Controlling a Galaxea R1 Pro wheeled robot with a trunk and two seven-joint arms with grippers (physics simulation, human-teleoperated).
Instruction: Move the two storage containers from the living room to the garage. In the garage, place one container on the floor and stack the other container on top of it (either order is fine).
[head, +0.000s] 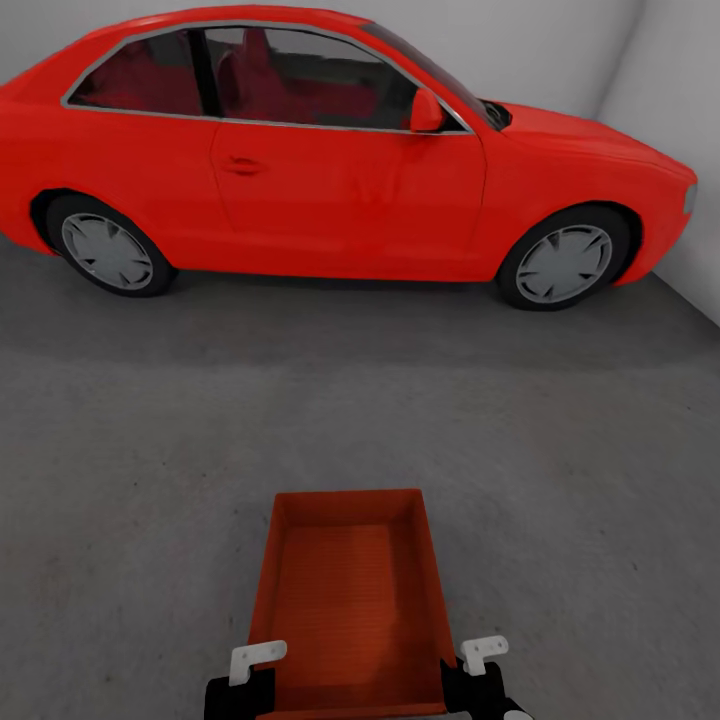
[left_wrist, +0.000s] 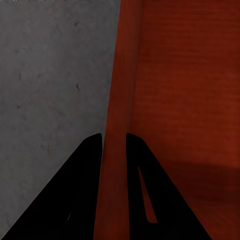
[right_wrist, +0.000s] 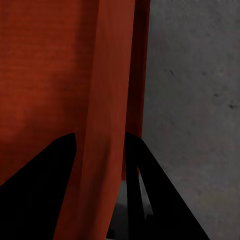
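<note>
One orange-red storage container (head: 350, 600) sits open-topped and empty low in the head view, its long side pointing toward the car. My left gripper (head: 262, 668) is shut on its left wall near the near corner, and my right gripper (head: 470, 662) is shut on its right wall. In the left wrist view the black fingers (left_wrist: 85, 190) straddle the container's thin wall (left_wrist: 120, 100), with my left gripper (left_wrist: 114, 136) pinching it. The right wrist view shows my right gripper (right_wrist: 100, 134) clamping the other wall (right_wrist: 110, 75). The other orange-red container lies beneath; whether the base touches it I cannot tell.
A large glossy red car (head: 340, 180) stands side-on across the back of the garage, about two container lengths beyond the bin. White walls (head: 680, 120) close the room behind it and at the right. Open concrete spreads left and right of the container.
</note>
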